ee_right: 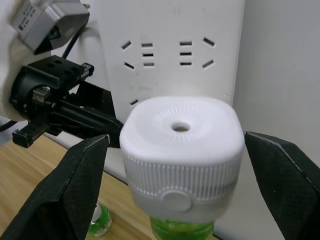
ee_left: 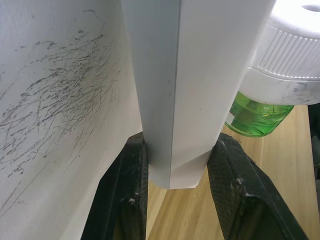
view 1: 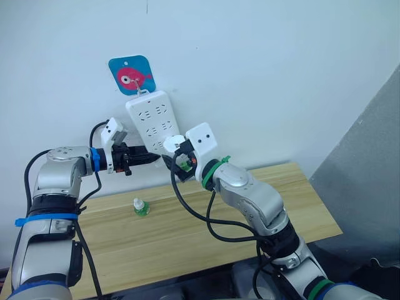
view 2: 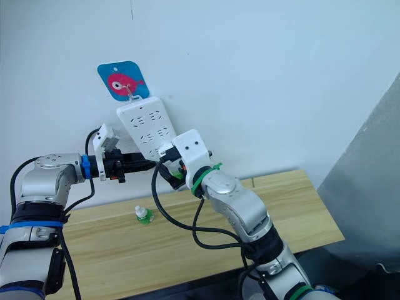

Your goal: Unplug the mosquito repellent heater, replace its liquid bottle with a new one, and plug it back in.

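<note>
Right gripper (ee_right: pixel 175 190) stands spread, fingers either side of the mosquito repellent heater (ee_right: pixel 182 150) without touching it; the heater sits at the power strip's (view 1: pixel 153 122) lower end. Left gripper (ee_left: pixel 175 192) clamps the strip's bottom edge. A green bottle (view 1: pixel 140 207) stands on the table (view 1: pixel 289 210).

Bright, even light throughout; soft shadows on the wall (view 1: pixel 262 75); close wrist views slightly blurred.

The robot's arms were clad in rounded silver-grey shells with black joints, each trailed by looping black cables. A blue band ringed the left wrist and blue tape wrapped that upper arm, while green bands marked the right wrist and a lower joint. Each wrist carried a white box-shaped camera housing ahead of a black two-fingered gripper.
</note>
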Robot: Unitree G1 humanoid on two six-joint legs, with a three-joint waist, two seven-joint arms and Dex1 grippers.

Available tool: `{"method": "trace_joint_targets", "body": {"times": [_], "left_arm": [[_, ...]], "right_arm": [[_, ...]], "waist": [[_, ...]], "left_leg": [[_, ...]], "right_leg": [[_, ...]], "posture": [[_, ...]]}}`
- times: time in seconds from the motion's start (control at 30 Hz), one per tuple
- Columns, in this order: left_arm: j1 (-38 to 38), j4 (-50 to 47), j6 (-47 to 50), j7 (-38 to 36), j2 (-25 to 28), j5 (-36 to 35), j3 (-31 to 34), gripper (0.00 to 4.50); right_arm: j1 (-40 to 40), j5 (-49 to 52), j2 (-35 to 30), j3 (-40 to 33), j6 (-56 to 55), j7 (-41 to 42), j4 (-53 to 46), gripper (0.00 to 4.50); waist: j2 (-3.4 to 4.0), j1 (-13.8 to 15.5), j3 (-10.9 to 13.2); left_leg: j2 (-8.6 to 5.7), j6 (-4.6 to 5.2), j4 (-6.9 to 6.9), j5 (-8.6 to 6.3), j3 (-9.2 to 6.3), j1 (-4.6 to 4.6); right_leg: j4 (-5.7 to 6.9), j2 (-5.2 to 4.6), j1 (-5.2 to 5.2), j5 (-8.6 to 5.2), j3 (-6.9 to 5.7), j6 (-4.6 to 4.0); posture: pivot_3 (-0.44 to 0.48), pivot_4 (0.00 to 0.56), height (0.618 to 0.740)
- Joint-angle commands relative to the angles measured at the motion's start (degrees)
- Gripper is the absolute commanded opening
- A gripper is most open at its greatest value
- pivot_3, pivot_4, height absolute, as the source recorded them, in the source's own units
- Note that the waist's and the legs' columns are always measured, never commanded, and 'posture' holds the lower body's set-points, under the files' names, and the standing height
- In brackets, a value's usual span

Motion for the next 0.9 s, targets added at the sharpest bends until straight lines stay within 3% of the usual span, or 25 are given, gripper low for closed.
{"method": "trace_joint_targets", "body": {"times": [0.03, 0.23, 0.57, 0.9], "left_arm": [[0.3, -3.0, -0.4, -0.9, 0.6, -0.9, -0.6, 1.3], [0.4, -3.0, -0.5, -0.4, 0.4, -1.1, -0.7, 1.3], [0.2, -2.8, -0.6, 0.9, 0.0, -1.1, -0.6, 1.3], [0.0, -1.3, -2.2, 3.6, -0.8, -0.5, -0.3, 1.3]], "right_arm": [[-1.8, -0.2, 1.6, -1.4, -0.5, 0.7, -0.3, 4.5], [-3.1, -0.7, 2.0, -1.7, 1.4, 1.3, 0.6, 2.99], [-4.1, -3.6, 1.8, -0.6, 1.0, 1.9, 1.1, 3.0], [-3.0, -2.7, 0.8, -2.3, 5.2, 3.0, -5.4, 3.0]], "waist": [[0.01, 0.0, 0.0], [0.01, -0.1, 0.0], [0.01, -0.1, 0.0], [0.0, -0.1, 0.0]], "left_leg": [[0.0, 0.0, -0.01, 0.0, 0.0, 0.0], [0.0, 0.0, -0.02, 0.0, 0.0, 0.0], [0.0, 0.0, -0.01, 0.0, 0.0, 0.02], [0.0, 0.0, -0.01, 0.0, -0.02, 0.0]], "right_leg": [[0.0, 0.0, 0.0, 0.0, 0.0, 0.0], [0.0, -0.01, -0.03, 0.0, 0.04, -0.01], [0.05, -0.01, -0.03, 0.01, 0.03, -0.01], [0.02, -0.03, -0.03, 0.01, 0.03, -0.01]], "posture": [[-0.259, 0.099, 0.74], [-0.261, 0.099, 0.74], [-0.263, 0.095, 0.74], [-0.267, 0.096, 0.74]]}}
